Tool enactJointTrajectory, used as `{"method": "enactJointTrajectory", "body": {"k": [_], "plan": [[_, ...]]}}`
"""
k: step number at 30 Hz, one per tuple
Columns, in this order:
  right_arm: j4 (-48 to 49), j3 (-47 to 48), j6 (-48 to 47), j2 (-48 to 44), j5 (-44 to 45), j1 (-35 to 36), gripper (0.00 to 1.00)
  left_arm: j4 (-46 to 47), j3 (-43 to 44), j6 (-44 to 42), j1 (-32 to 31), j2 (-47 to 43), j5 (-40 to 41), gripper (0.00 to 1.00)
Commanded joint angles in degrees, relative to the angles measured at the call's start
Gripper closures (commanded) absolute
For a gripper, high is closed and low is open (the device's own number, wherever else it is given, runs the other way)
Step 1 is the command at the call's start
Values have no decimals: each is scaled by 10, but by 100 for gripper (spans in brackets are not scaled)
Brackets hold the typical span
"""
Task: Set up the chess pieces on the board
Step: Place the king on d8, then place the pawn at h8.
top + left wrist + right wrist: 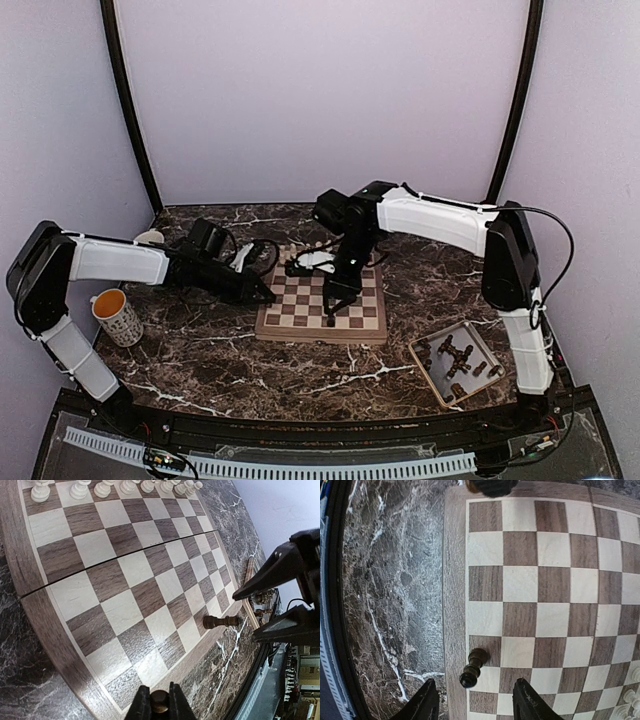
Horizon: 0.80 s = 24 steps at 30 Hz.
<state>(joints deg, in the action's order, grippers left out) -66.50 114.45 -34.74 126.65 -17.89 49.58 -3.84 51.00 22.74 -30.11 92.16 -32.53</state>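
Note:
The board (pixel 320 305) lies mid-table. My left gripper (pixel 264 295) hovers at its left edge, shut on a dark brown chess piece (pixel 160 702) held low over the near rim of the board (pixel 125 580). Another dark piece (pixel 474 666) stands on a near-row square by the rim of the board (pixel 454 580); it also shows in the left wrist view (pixel 220 622). My right gripper (pixel 477 702) is open just above and around that piece without touching it, and it shows over the board in the top view (pixel 334 310).
A beige tray (pixel 470 335) with several dark pieces sits at the front right. A patterned mug (pixel 118 316) stands at the left. Cream chessmen (pixel 105 487) line the board's far row. The right gripper's fingers (pixel 270 570) reach in over the board's near side.

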Motion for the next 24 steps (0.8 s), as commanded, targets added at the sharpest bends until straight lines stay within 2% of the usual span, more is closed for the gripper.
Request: {"method": "enactJointTrajectory", "body": {"k": [1,4,7,9,12,17,24], "plan": [[5,12,15,-58,-93,-52,49,167,-49,-28,1,-24,-17,95],[22,-9,26,-72,-121,-75,49,202,-63,-46,-10,-32,22,93],[54,-46,33,-88,-127,-85,48,242,-92,-87,-45,-44,115,93],[78,-68,39,-97,-119,-86,49,272,-110,-117,-90,-47,200,93],[86,-76,43,-101,-112,-87,48,351,-153,-141,-127,-43,273,92],[95,-90,47,-113,-101,-88,48,461,-211,-149,-141,-27,319,90],[109,-110,55,-118,-92,-89,48,500,-225,-172,-158,3,332,88]]}}
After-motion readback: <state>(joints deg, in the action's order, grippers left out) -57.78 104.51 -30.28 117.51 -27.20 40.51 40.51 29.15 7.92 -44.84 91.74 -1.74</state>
